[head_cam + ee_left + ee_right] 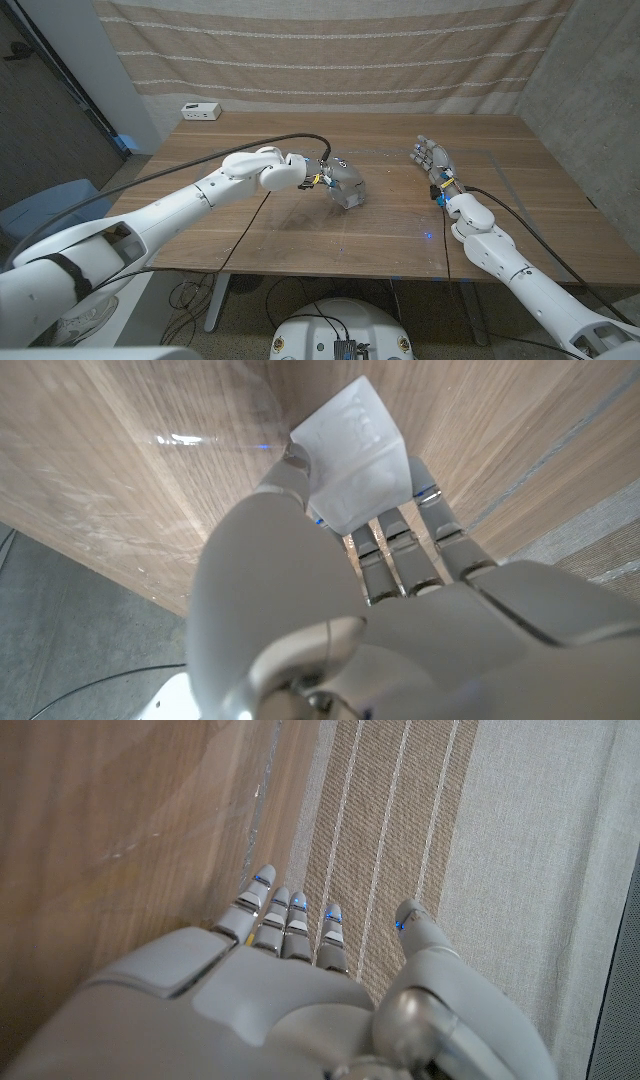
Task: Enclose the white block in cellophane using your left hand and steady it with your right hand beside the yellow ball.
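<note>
white block point(352, 458) sits mid-table under my left hand point(340, 180), fingers loosening around it, probably after keeping the faint cellophane sheet point(200, 438) pressed on while wrapping. well off from the block, my right hand point(430, 160) waits empty, fingers spread, not steadying yet

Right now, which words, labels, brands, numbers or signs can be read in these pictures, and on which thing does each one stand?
None can be read.
White box at the table's far left edge: dark marks on its front, too small to read.
White block in the left hand: no print visible.
</note>
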Controlling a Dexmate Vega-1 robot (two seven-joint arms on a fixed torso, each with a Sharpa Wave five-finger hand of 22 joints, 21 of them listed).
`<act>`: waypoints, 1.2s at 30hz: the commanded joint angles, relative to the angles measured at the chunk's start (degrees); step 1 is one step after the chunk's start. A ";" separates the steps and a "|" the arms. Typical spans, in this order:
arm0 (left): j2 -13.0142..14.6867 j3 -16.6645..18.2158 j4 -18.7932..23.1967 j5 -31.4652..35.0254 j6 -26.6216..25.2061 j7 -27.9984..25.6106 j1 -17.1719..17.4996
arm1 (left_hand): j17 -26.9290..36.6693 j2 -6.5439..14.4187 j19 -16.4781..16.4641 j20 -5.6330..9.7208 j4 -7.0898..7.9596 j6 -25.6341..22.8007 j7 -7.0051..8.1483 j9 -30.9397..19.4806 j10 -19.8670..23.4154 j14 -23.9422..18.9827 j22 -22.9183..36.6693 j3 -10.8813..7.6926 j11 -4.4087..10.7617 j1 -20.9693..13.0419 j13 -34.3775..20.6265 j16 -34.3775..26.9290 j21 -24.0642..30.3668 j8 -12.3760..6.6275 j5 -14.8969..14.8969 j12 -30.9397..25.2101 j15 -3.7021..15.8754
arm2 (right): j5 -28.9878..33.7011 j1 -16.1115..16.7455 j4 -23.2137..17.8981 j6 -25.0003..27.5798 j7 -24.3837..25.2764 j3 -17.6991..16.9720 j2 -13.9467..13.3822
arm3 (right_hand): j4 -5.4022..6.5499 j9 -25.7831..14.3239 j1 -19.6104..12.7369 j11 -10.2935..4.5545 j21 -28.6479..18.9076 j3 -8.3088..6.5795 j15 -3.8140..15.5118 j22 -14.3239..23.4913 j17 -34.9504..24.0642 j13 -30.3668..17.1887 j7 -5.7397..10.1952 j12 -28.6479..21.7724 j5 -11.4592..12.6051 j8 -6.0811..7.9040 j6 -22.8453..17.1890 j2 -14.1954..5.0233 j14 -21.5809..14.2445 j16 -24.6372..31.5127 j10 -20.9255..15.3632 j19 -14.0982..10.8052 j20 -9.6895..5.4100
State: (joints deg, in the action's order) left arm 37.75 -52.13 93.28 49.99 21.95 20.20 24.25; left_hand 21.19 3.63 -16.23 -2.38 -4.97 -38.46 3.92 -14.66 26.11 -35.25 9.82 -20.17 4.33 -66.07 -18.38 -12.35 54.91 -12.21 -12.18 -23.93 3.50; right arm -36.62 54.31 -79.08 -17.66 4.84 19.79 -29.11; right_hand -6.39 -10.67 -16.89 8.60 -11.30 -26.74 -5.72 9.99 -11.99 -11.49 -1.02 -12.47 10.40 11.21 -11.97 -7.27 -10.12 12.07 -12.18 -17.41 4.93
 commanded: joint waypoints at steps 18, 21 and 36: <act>3.31 5.14 11.20 1.58 -12.29 6.01 3.70 | -4.98 -2.34 8.63 -4.05 0.60 21.49 2.06 3.47 -12.68 18.03 0.17 4.82 -1.98 11.00 3.68 1.53 -6.73 2.21 1.50 10.24 -2.34 | 1.00 1.80 -3.08 -0.04 1.01 -0.26 -1.26 | -0.08 -0.08 0.47 -0.03 -0.52 -0.34 -0.62 0.27 -0.07 -0.16 0.22 0.07 0.30 -0.05 -0.52 -0.07 -0.67 0.11 -0.54 -0.48 0.21; 3.61 6.79 11.49 -1.31 -12.92 5.25 4.54 | -5.18 -1.60 8.61 -4.26 1.48 22.41 1.94 3.58 -12.81 18.17 0.18 5.17 -2.06 12.65 3.81 1.20 -7.05 2.20 1.56 10.39 -2.40 | 2.68 2.12 -3.57 -0.39 2.19 -0.01 -1.62 | -0.27 -0.08 0.16 0.06 -0.61 -0.57 -0.51 0.27 0.00 -0.16 0.22 -0.08 0.36 0.08 -0.90 -0.27 -1.22 0.29 -1.04 -0.72 0.25; 3.89 14.47 13.31 -8.22 -24.85 -10.89 14.38 | -6.49 5.57 6.58 -5.94 4.83 21.04 -0.07 3.84 -8.89 14.43 0.35 3.49 -3.52 17.84 4.45 -0.68 -7.83 1.01 0.34 9.44 -2.63 | 12.43 4.17 -11.51 6.78 8.91 1.62 -7.33 | -0.82 -0.05 -1.28 0.12 -1.31 -1.52 -0.13 0.25 -0.01 -0.12 -0.55 -1.51 0.34 1.83 -7.75 -1.47 -4.95 1.43 -6.24 -3.41 0.29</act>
State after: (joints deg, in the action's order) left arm 41.45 -42.04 104.30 44.26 6.47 19.80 32.36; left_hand 14.88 8.01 -9.21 -7.81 -0.30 -16.88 4.25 -10.68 16.20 -20.02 10.02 -16.00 0.65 -48.15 -13.86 -12.53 47.24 -10.82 -11.40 -13.99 0.80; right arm -29.82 57.27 -85.63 -15.92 10.07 20.28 -32.76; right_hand -7.26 -10.67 -17.60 8.81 -12.19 -27.61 -6.03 9.99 -11.84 -11.49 -1.64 -13.59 10.40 12.55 -18.95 -8.25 -14.35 13.15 -17.93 -20.19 5.42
